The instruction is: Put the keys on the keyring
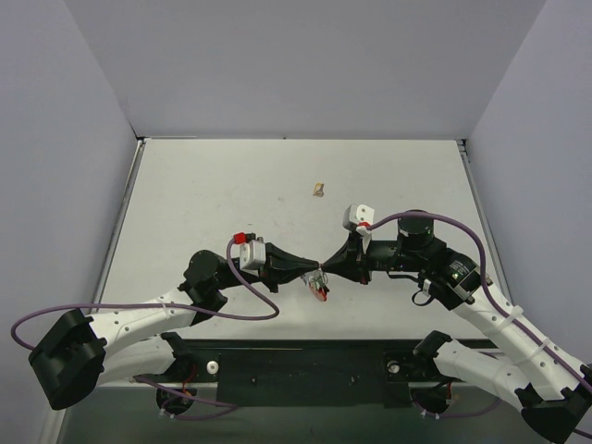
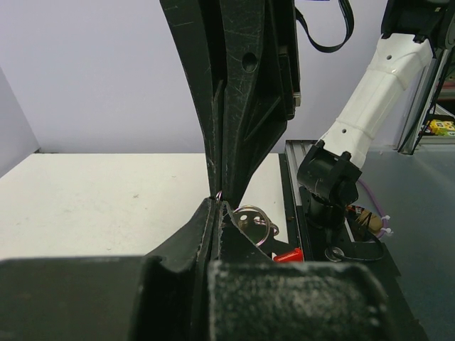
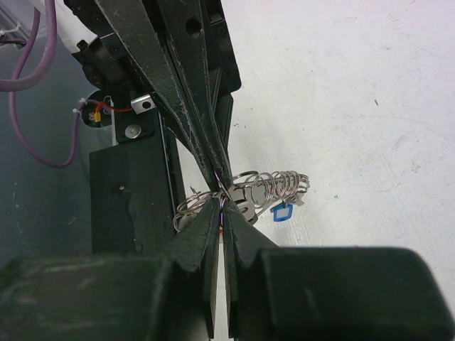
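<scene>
Dangling, seemingly light and slippery, the keys (image 1: 319, 285) are pinched between the closed left gripper (image 2: 217, 202) and right gripper (image 3: 222, 203) (stiff keyring (image 3: 284, 183) is best nipped).

The top camera looks down from above and behind me over the whole table (image 1: 231, 176). Each wrist camera rides close behind its gripper, looking along it. The one on my left gripper (image 2: 217, 206) faces right, the one on my right gripper (image 3: 222, 209) faces left. All three share the keys (image 3: 263, 192) (where my two tips meet).
</scene>
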